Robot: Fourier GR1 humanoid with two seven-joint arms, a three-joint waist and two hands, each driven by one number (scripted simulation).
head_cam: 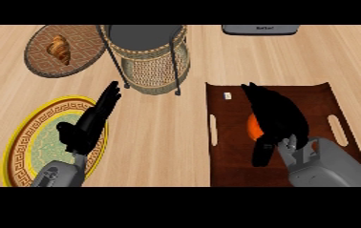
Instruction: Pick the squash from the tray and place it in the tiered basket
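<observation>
Right hand over smooth orange squash, grip seemingly curled, on dark rectangular tray; left hand straight-fingered.

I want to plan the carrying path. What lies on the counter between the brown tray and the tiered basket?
In the head view nothing lies there: only bare wooden counter separates the tray from the tiered basket.

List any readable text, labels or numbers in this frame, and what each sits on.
Grey appliance at the counter's far edge: a short dark marking, too blurred to read.
Brown tray: a small pale tag near its far left corner, too small to read.
Nothing else carries text.
</observation>
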